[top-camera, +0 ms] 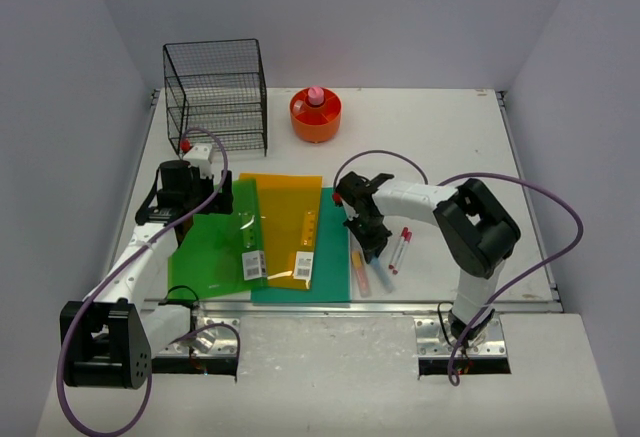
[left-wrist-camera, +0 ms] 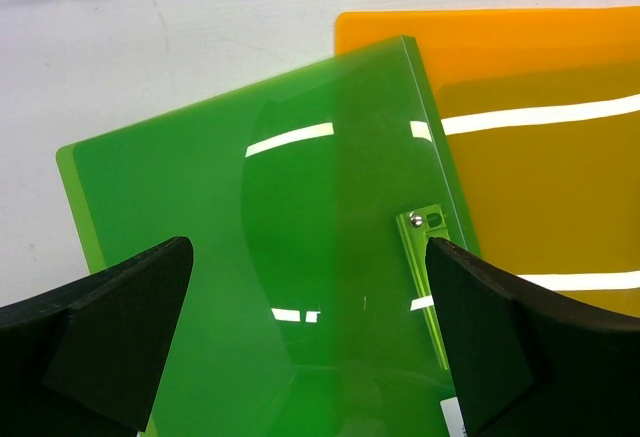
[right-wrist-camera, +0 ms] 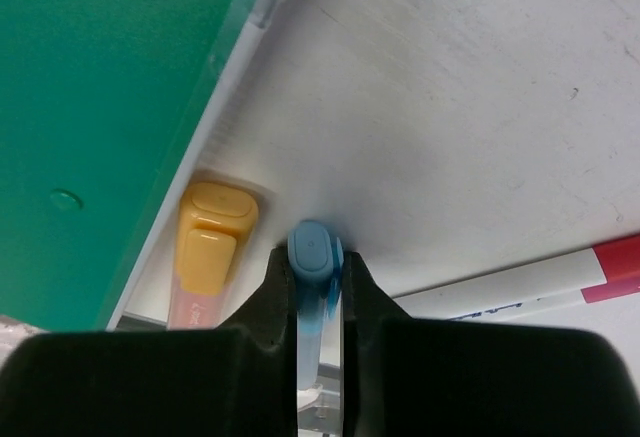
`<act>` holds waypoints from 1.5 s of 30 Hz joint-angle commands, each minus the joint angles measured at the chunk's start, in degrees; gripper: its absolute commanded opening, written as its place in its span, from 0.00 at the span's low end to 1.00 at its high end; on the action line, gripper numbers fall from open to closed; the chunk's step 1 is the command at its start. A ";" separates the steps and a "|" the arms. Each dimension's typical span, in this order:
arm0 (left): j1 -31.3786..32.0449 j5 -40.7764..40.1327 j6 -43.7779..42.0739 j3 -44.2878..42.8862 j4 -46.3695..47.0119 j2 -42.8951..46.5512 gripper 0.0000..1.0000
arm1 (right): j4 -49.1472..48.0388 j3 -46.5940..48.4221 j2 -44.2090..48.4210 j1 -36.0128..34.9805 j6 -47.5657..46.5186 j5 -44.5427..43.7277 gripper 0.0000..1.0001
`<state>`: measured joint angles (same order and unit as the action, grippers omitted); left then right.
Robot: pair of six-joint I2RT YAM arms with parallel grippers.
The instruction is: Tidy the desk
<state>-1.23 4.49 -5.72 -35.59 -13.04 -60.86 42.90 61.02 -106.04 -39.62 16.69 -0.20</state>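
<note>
Two arms: the right one was nearer the loose pens; the left one hung over the folders.
Right gripper (right-wrist-camera: pixel 316 269): pinched narrow on the blue-capped pen (right-wrist-camera: pixel 314 245), just beside the yellow-capped highlighter (right-wrist-camera: pixel 210 237).
Pen axis: roughly near-to-far, by the teal folder (right-wrist-camera: pixel 100 107).
Left gripper (left-wrist-camera: pixel 308 257): jaws wide, empty, above the green folder (left-wrist-camera: pixel 250 287).
Desk (top-camera: pixel 440 137): lay under both arms.
Orange pot (top-camera: pixel 316 115): far-left of the held pen, well apart; probably where it belonged.

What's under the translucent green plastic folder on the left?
The translucent green plastic folder lies over the left edge of the orange plastic folder; elsewhere it rests on the white desk. Its tint hides whether anything thin lies beneath.
</note>
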 commanded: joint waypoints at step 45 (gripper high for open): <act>-0.75 6.13 1.04 -0.45 5.97 -3.24 1.00 | -56.24 46.45 -11.98 9.03 -14.00 8.08 0.00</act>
<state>-1.24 12.72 -4.26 -36.36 -11.72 -59.85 -11.40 98.68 -112.97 -31.52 -0.20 4.00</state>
